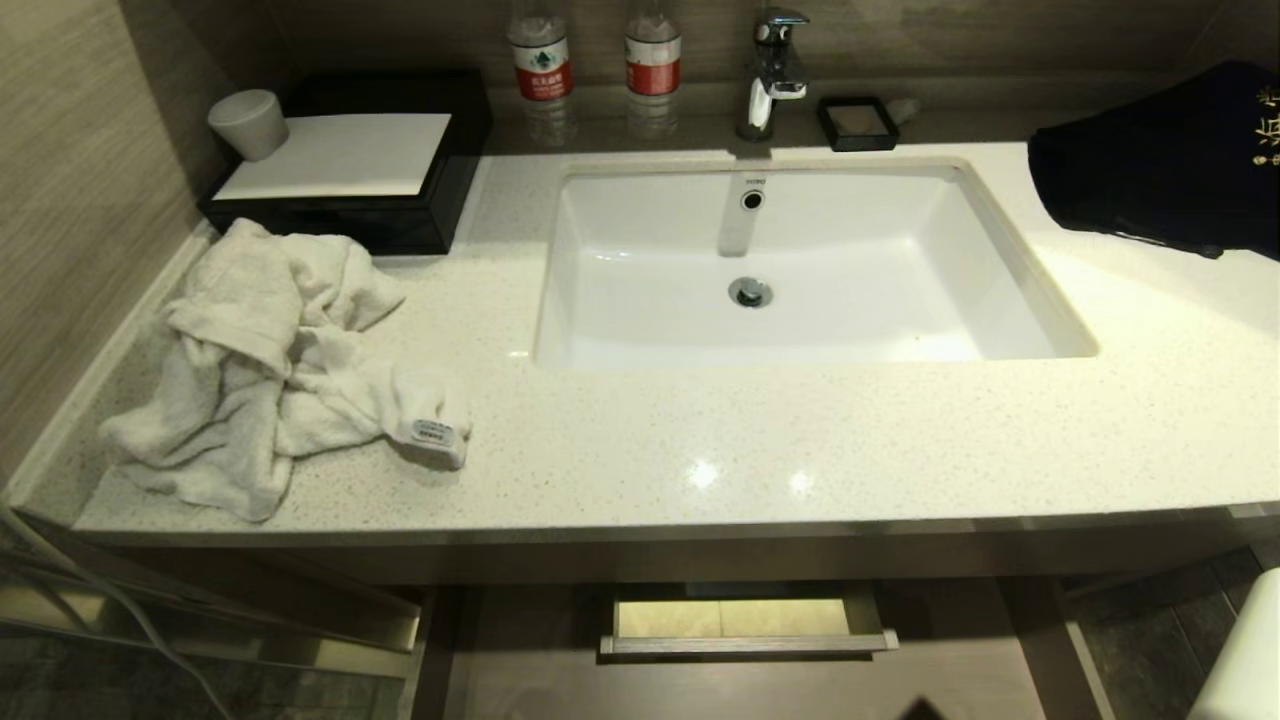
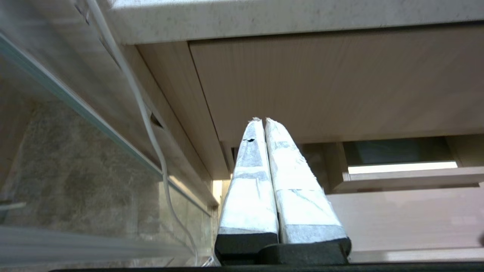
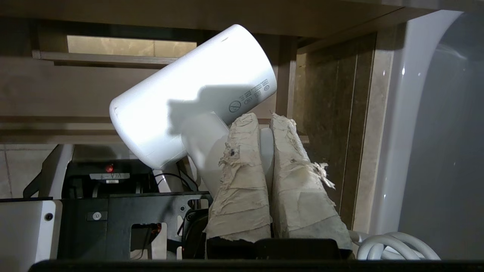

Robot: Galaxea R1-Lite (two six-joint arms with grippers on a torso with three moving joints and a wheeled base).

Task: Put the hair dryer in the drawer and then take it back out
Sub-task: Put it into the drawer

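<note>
Right gripper (image 3: 264, 124) pinched the hair dryer (image 3: 193, 94) by its handle, barrel above the fingers, the drawer (image 3: 128, 47) open beyond. Likely carrying step; next needs lifting over the drawer front.

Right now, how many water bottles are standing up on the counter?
2. One bottle stands at the back of the counter, left of the faucet. The other bottle stands beside it, nearer the faucet. Their tops are cut off from view; none seem hidden.
</note>
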